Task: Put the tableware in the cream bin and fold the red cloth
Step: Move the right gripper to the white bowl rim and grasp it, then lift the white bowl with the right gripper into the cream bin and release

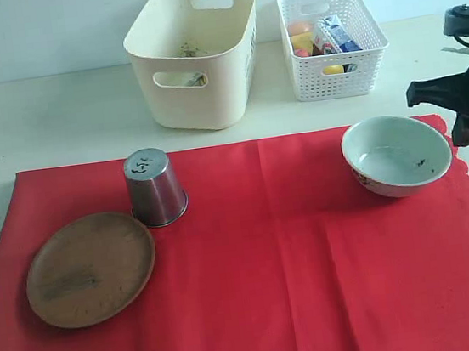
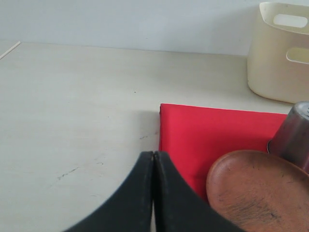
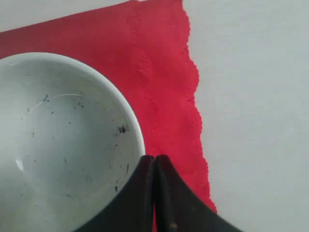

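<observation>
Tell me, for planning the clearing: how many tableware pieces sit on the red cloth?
3: the wooden plate at the near left, the steel cup upside down behind it, the bowl at the far right. The cloth's near edge is cropped.

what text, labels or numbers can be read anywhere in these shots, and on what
None reads clearly.
Steel cup: stamped marks on its upturned base, too blurred to read.
Milk carton in the white basket: coloured print, too small to read.
Cream bin: dark marks on its right wall, unreadable.
Bowl, wooden plate, red cloth: no text seen.
</observation>
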Available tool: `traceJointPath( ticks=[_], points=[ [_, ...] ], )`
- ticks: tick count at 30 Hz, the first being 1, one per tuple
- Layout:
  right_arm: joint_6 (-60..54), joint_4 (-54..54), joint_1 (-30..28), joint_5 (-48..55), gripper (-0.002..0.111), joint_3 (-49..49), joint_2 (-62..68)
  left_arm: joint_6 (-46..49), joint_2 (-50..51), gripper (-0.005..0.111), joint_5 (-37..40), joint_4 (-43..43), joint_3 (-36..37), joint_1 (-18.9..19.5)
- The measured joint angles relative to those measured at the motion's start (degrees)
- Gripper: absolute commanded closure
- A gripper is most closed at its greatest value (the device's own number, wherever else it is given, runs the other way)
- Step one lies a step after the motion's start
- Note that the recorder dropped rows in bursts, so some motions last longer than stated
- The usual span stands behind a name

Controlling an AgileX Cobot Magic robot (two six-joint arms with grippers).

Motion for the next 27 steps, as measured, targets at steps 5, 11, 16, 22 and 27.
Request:
traceJointPath(
  ticks=[5, 11, 16, 22, 27],
  points=[
    [-0.03, -0.52, -0.09, -0.95, 0.089, 0.0, 0.09, 0.0, 0.0, 0.105, 0.0, 0.0, 0.0, 0.0],
    [0.44, -0.62, -0.09, -2.69, 0.059, 0.0, 0.09, 0.0, 0.0, 0.105, 0.0, 0.0, 0.0, 0.0],
    [0.31, -0.28, -0.09, -5.64, 0.054, 0.0, 0.8, 0.0, 0.0, 0.105, 0.0, 0.0, 0.0, 0.0],
    [-2.39, 2.56, -0.09, -7.45, 0.059, 0.0, 5.47, 0.0, 0.0, 0.105, 0.0, 0.0, 0.0, 0.0],
    [-16.61, 13.03, -0.09, -8.25, 0.067, 0.0, 8.37, 0.0, 0.0, 0.105, 0.0, 0.0, 0.0, 0.0]
  ],
)
